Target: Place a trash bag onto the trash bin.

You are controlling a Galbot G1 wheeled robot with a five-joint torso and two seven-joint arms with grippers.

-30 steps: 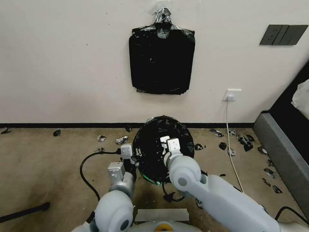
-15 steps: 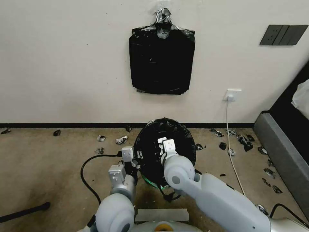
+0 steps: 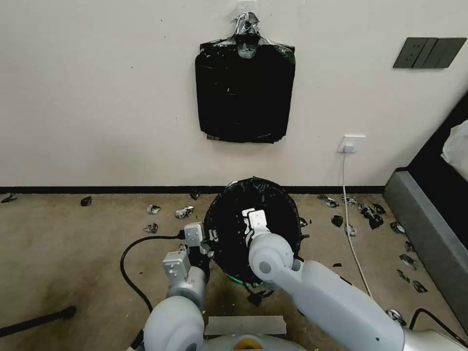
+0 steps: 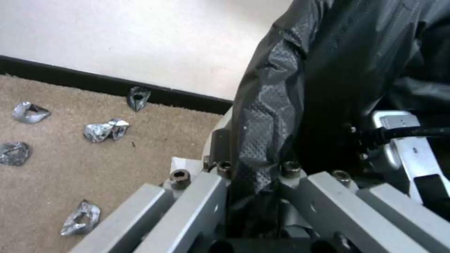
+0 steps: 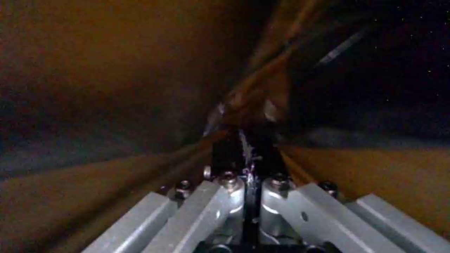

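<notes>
Thin, light, slippery trash bag over trash bin: left gripper and right gripper each pinch its film; best gripped at the rim.

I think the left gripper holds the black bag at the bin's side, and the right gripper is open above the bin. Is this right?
Not quite. The right gripper is shut on the bag, as the right wrist view shows. The rest holds: the left gripper grips the bag at the side of the bin.
</notes>
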